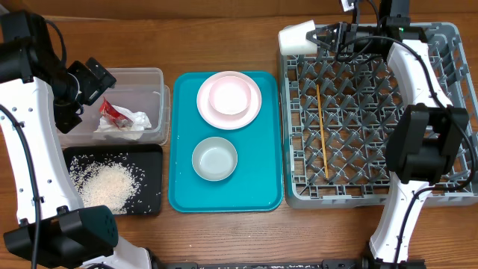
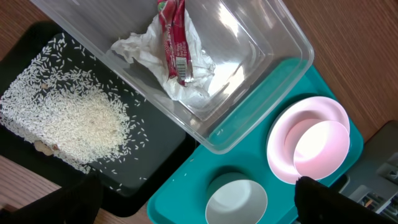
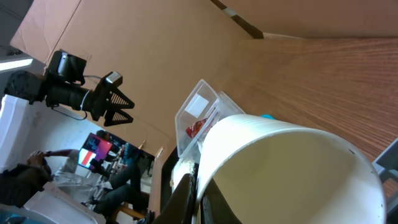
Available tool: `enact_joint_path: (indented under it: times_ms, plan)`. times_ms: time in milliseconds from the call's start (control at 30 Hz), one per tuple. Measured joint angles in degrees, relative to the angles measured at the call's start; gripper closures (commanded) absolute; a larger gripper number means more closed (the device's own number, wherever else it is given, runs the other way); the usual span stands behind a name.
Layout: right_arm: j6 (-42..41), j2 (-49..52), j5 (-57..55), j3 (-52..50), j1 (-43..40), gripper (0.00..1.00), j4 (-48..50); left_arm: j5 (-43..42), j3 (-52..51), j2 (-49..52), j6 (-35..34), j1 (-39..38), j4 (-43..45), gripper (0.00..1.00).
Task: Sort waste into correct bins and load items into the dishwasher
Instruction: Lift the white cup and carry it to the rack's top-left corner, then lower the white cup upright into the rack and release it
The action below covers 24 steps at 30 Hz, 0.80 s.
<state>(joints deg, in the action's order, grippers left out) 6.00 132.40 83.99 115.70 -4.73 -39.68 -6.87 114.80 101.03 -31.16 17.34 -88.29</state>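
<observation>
cup sideways at rack corner | chopsticks in rack | rice in black tray

Overhead: straight down, far. Left wrist: near, shares tub. Right wrist: sideways, cup close.

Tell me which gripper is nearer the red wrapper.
Left. The left gripper hovers beside the wrapper in the tub; the right gripper holds a cup far off, at the rack.

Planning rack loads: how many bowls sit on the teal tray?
2: one bowl on the pink plate at the tray's far end, the other directly on the tray, nearer the robot.
</observation>
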Motion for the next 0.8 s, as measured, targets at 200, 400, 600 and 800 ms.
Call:
enact_joint_path:
  times_ms: [200,400,600,800]
  plan:
    - [-0.02,0.31,-0.48,0.0,0.39,0.96,-0.31,-0.02,0.0,0.0,0.0,0.0,0.15,0.0]
    - [0.0,0.31,-3.72,0.0,2.38,0.96,-0.44,-0.02,0.0,0.0,0.0,0.0,0.17,0.0]
    - [0.02,0.31,-8.87,0.0,4.76,0.96,-1.73,-0.02,0.0,0.0,0.0,0.0,0.17,0.0]
    - [0.0,0.37,-10.97,0.0,4.74,0.96,-1.9,-0.02,0.0,0.0,0.0,0.0,0.17,0.01]
